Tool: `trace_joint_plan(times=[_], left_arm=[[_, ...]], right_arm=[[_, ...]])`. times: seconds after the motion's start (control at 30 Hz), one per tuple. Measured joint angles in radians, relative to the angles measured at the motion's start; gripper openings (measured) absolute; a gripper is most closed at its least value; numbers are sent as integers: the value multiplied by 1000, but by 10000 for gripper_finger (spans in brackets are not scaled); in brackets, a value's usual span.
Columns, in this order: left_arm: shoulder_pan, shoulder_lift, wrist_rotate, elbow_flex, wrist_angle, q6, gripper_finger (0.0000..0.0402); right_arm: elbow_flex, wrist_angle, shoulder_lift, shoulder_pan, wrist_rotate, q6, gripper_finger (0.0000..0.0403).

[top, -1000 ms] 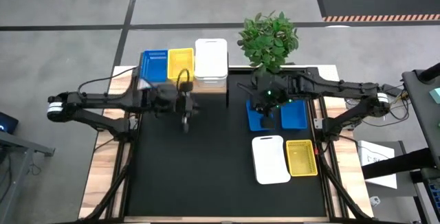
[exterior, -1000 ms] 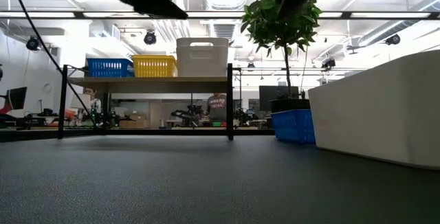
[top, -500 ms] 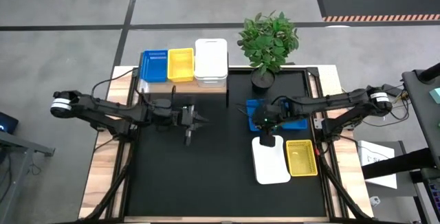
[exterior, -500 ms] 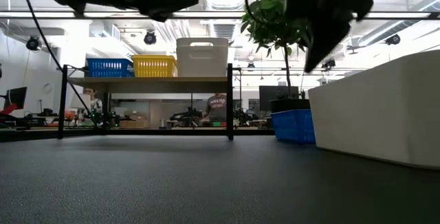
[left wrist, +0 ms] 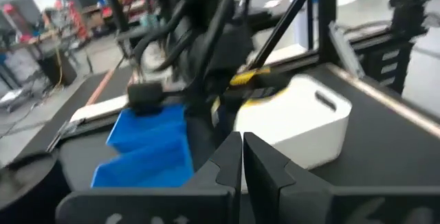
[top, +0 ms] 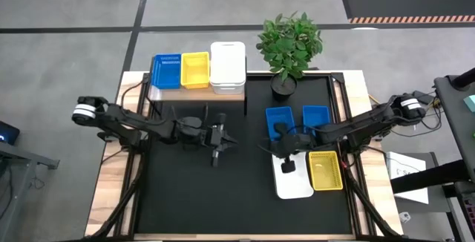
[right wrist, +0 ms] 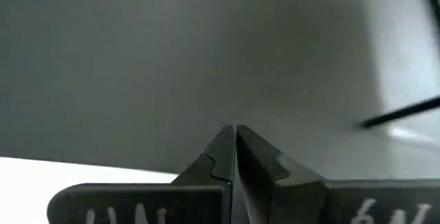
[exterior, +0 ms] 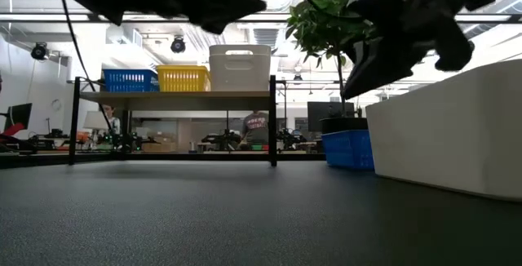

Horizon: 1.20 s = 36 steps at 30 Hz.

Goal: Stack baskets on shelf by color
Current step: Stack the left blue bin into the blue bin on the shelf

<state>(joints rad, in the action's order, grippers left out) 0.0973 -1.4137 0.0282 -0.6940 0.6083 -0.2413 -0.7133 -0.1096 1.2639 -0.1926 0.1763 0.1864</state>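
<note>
On the light-wood shelf at the table's far left stand a blue basket, a yellow basket and a white stack. On the black table lie two blue baskets, a white basket and a yellow basket. My right gripper is shut and hangs over the white basket's far end; I see no touch. My left gripper is shut, raised over the table's middle and pointing toward the right side's baskets.
A potted plant stands at the far edge, just beyond the blue baskets. The table's black top shows bare at the near left. Beyond the table, the room holds benches and equipment.
My right gripper has moved from above the blue baskets toward the near edge and now hangs over the white basket. My left gripper has moved away from the shelf, toward the table's right and near side. The baskets have stayed where they were.
</note>
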Motion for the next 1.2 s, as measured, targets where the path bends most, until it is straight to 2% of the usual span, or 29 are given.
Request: trace_joint_plan(times=[0.1, 0.23, 0.6, 0.8, 0.9, 1.0, 1.1, 1.2], left_arm=[[18, -29, 0, -25, 34, 0, 0], [28, -56, 1, -64, 38, 1, 0], [29, -124, 0, -150, 38, 32, 0], [29, -205, -6, -238, 28, 78, 0], [30, -228, -14, -292, -80, 80, 0], [32, -230, -84, -338, -260, 80, 0], [34, -233, -157, -362, -366, 81, 0], [34, -231, -165, -360, -373, 81, 0]], right_arm=[[56, 130, -23, 11, 3, 98, 8], [107, 198, -73, 12, 1, 163, 9], [280, 327, -339, 12, 0, 195, 9], [327, 278, -501, 12, 1, 177, 9], [327, 184, -580, 12, 5, 113, 9], [327, 120, -633, 12, 11, 25, 9], [327, 83, -645, 12, 19, -52, 19], [325, 22, -620, 12, 88, -126, 51]])
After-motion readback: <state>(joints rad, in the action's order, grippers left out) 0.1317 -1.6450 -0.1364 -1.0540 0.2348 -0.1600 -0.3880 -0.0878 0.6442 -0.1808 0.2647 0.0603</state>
